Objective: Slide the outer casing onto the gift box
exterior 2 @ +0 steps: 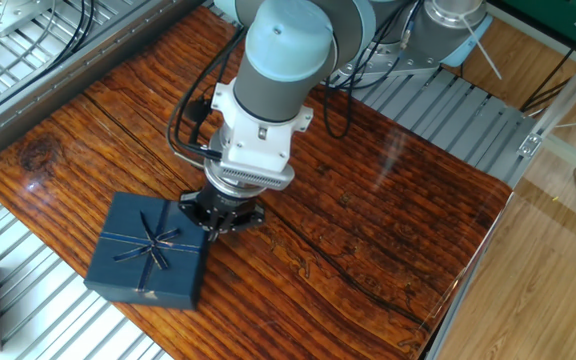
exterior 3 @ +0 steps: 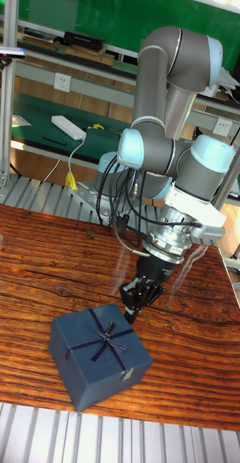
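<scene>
Counter (exterior 2: pixel 388 250) surface first: you are working on a glossy, dark-stained wood top with strong wavy grain, bordered by ribbed metal panels on its sides. It reflects light, so expect glare near the far edge.

Arm next: the UR5 reaches down over the counter centre, its grey and pale-blue joints stacked above a white wrist flange with black cables looped beside it.

Outer casing (exterior 2: pixel 149 250) (exterior 3: pixel 100 352): locate it at the near left corner of the counter, close to the edge. It is a matte navy-blue square block with crisp edges, thin crossed ribbon lines and a small bow on the top face. In both views it reads as one closed package; you cannot see the gift box separately, so judge it to be inside the casing or hidden from both cameras. On that basis, treat the sleeving as largely or fully done. What remains, at most, is seating the casing flush and clearing the arm. Verify this, since neither view shows the open end.

Gripper (exterior 2: pixel 220 219) (exterior 3: pixel 137 296): it is black and sits low, just beside the casing's right edge, touching or nearly so. Its jaws appear drawn together and hold nothing, acting as a pusher rather than a clamp.
</scene>
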Robot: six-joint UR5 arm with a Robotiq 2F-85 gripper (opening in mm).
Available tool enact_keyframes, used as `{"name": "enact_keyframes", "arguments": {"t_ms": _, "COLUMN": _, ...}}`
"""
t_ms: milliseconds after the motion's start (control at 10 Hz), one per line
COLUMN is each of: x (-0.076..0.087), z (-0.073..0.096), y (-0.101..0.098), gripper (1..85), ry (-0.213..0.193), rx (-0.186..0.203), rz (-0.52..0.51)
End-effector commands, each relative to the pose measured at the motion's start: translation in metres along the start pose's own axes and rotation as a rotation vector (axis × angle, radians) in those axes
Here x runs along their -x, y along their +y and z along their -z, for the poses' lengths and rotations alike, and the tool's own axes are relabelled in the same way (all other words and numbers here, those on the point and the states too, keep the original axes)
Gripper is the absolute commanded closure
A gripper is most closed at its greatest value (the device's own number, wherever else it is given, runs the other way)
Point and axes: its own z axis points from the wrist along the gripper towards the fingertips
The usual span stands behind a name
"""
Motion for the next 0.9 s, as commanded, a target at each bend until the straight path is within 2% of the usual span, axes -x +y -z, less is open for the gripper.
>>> {"name": "enact_keyframes", "arguments": {"t_ms": 0, "x": -0.007, "z": 0.006, "y": -0.007, "gripper": 84.7, "ry": 0.023, "rx": -0.011, "rz": -0.014}}
{"name": "enact_keyframes", "arguments": {"t_ms": 300, "x": -0.014, "z": 0.018, "y": 0.007, "gripper": 84.7, "ry": 0.043, "rx": 0.060, "rz": -0.003}}
{"name": "enact_keyframes", "arguments": {"t_ms": 400, "x": -0.015, "z": 0.018, "y": 0.005, "gripper": 84.7, "ry": 0.044, "rx": 0.053, "rz": 0.042}}
{"name": "enact_keyframes", "arguments": {"t_ms": 500, "x": -0.008, "z": 0.018, "y": 0.008, "gripper": 84.7, "ry": 0.019, "rx": 0.064, "rz": 0.034}}
{"name": "enact_keyframes", "arguments": {"t_ms": 600, "x": 0.001, "z": 0.018, "y": 0.027, "gripper": 84.7, "ry": -0.016, "rx": 0.138, "rz": -0.007}}
{"name": "enact_keyframes", "arguments": {"t_ms": 800, "x": 0.003, "z": 0.014, "y": 0.030, "gripper": 84.7, "ry": -0.020, "rx": 0.142, "rz": 0.011}}
